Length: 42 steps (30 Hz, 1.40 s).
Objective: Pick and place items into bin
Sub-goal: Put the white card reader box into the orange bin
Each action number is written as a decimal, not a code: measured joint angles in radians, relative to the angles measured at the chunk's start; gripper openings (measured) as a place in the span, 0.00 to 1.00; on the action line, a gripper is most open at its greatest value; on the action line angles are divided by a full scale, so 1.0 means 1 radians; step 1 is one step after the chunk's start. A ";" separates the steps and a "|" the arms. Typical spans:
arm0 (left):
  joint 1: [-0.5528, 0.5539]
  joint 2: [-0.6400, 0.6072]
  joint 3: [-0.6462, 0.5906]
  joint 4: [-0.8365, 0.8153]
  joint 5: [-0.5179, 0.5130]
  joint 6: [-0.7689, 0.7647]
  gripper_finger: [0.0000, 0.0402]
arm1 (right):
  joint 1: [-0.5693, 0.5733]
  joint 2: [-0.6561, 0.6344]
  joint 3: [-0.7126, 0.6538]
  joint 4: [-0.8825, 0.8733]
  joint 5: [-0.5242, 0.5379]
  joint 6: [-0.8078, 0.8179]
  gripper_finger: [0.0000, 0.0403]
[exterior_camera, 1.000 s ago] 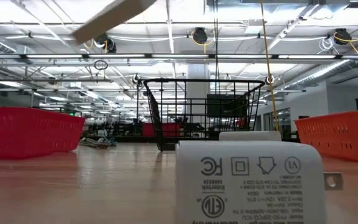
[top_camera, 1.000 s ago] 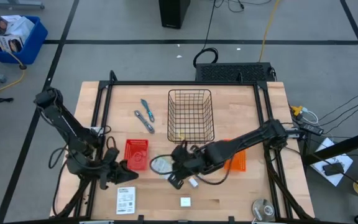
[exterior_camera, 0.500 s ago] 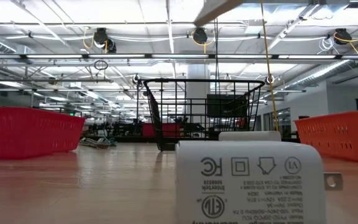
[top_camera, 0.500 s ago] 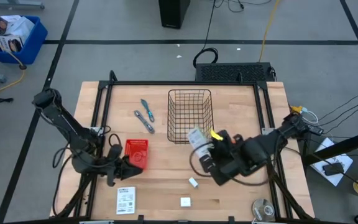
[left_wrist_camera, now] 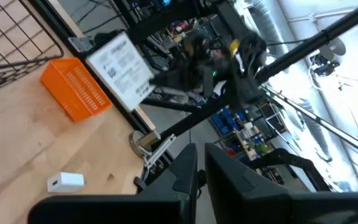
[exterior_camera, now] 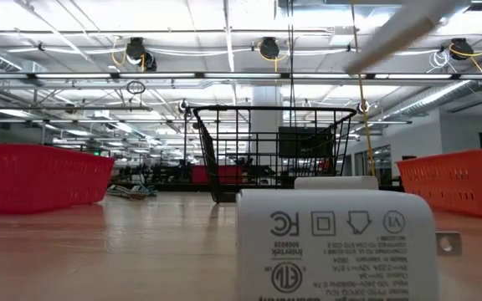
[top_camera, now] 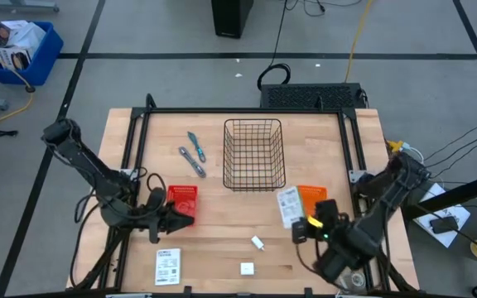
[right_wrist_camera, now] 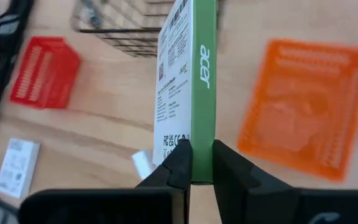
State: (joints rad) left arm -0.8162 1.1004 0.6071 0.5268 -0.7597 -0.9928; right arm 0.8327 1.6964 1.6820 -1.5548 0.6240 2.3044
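The right gripper (right_wrist_camera: 196,163) has its fingers clamped on the thin edge of a flat white card with a green side (right_wrist_camera: 191,87), holding it on edge and raised off the wooden surface (top_camera: 222,248); pinching the narrow edge is probably the only firm hold such a flat thing allows. From above, the card (top_camera: 288,205) hangs to the right of and in front of the black wire bin (top_camera: 254,154), at a small orange basket (top_camera: 311,203), so the carry to the basket looks partly done and the drop is not yet made. The left gripper (left_wrist_camera: 201,171) waits raised near a small red basket (top_camera: 181,203), its fingers close together with only a slim gap and nothing between them. Other items lie loose: a second printed card (top_camera: 167,266) near the front edge, two tiny white blocks (top_camera: 257,243) and (top_camera: 246,267), and, left of the bin, a blue-handled tool (top_camera: 195,146) beside a grey metal tool (top_camera: 192,161). The bin looks empty, though its floor is hard to read through the mesh
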 joint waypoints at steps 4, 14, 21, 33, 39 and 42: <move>0.005 0.000 0.000 -0.002 0.000 0.004 0.09 | 0.028 -0.028 -0.101 0.050 -0.078 0.019 0.08; 0.005 0.000 0.000 -0.001 0.000 -0.042 0.09 | 0.089 -0.049 -0.214 -0.009 -0.088 0.020 0.08; 0.005 0.000 0.000 0.000 0.000 -0.045 0.09 | 0.113 -0.057 -0.302 0.014 -0.145 0.032 0.08; 0.005 0.000 0.000 0.001 0.000 -0.129 0.09 | 0.063 -0.058 -0.401 0.076 -0.126 0.025 0.11; 0.005 0.000 0.000 0.001 -0.016 -0.155 0.09 | 0.047 -0.058 -0.480 0.223 -0.123 0.013 0.12; 0.005 0.000 0.000 0.001 -0.027 -0.159 0.09 | 0.045 -0.057 -0.506 0.275 -0.126 0.008 0.15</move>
State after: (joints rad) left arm -0.8116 1.1004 0.6075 0.5282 -0.7868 -1.1522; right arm 0.8775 1.6390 1.1760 -1.2796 0.4978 2.3126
